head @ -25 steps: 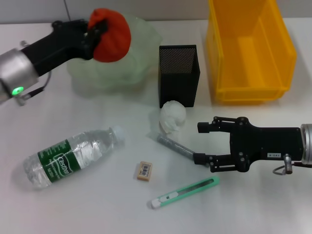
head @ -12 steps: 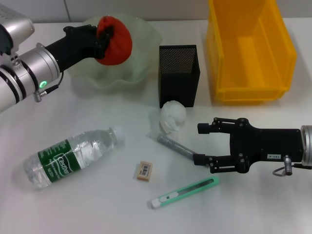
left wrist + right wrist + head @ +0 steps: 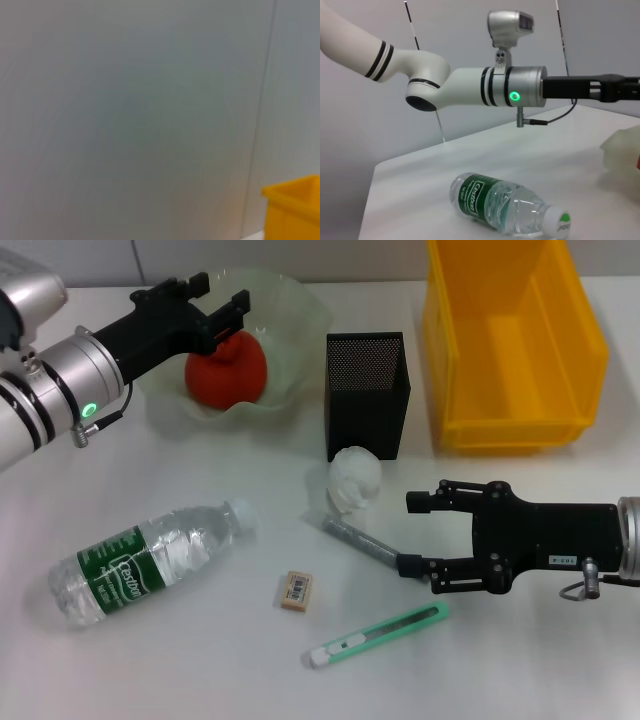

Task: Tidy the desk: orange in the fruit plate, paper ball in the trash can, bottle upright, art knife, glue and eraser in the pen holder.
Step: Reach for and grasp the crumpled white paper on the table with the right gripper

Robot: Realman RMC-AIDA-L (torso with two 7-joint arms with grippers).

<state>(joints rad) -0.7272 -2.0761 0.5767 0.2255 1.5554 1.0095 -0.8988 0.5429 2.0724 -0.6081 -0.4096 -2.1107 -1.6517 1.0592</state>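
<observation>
In the fruit plate (image 3: pixel 290 315), round orange (image 3: pixel 226 370), seemingly dimpled, left hand (image 3: pixel 218 302) spread above

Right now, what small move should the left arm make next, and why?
Probably lift the left gripper up and away from the fruit plate: the orange already rests in the plate and the gripper is open above it, so nothing is left to hold.

red-orange orange (image 3: pixel 226 372), pale green fruit plate (image 3: pixel 300 310), black mesh pen holder (image 3: pixel 366 390), yellow bin (image 3: pixel 515 340), green-labelled bottle (image 3: pixel 150 560)
</observation>
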